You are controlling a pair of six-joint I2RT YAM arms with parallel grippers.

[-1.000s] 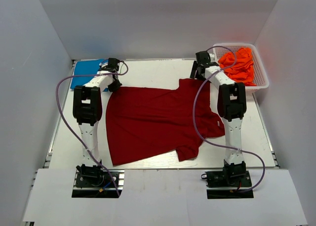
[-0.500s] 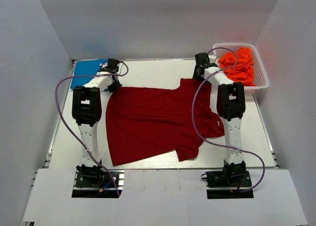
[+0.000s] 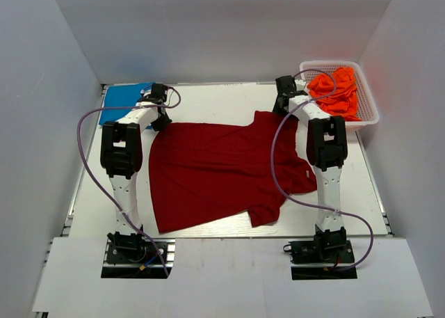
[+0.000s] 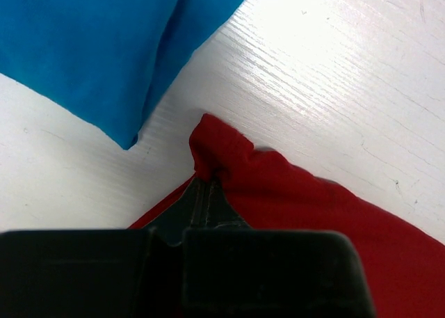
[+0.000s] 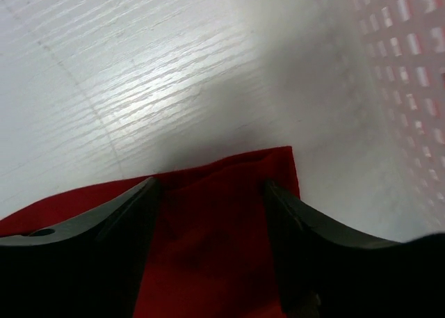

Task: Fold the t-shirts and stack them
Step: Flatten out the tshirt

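Note:
A dark red t-shirt (image 3: 222,168) lies spread flat in the middle of the table. My left gripper (image 3: 161,120) sits at its far left corner, shut on a pinch of the red cloth (image 4: 292,200), with the fingertips (image 4: 207,182) meeting at the bunched edge. My right gripper (image 3: 281,106) is at the shirt's far right corner. It is open, its fingers (image 5: 208,186) standing either side of the red corner (image 5: 215,220), which lies flat between them. A bright blue t-shirt (image 3: 122,102) lies folded at the far left, close to the held corner (image 4: 90,46). Orange t-shirts (image 3: 337,88) are heaped in a basket.
The white perforated basket (image 3: 368,102) stands at the far right corner, and its wall (image 5: 403,53) is close beside my right gripper. White walls enclose the table on three sides. Purple cables loop from both arms, the right one over the shirt's right side.
My right gripper has edged slightly toward the near side at the shirt's right corner. The left arm and the shirt look unchanged.

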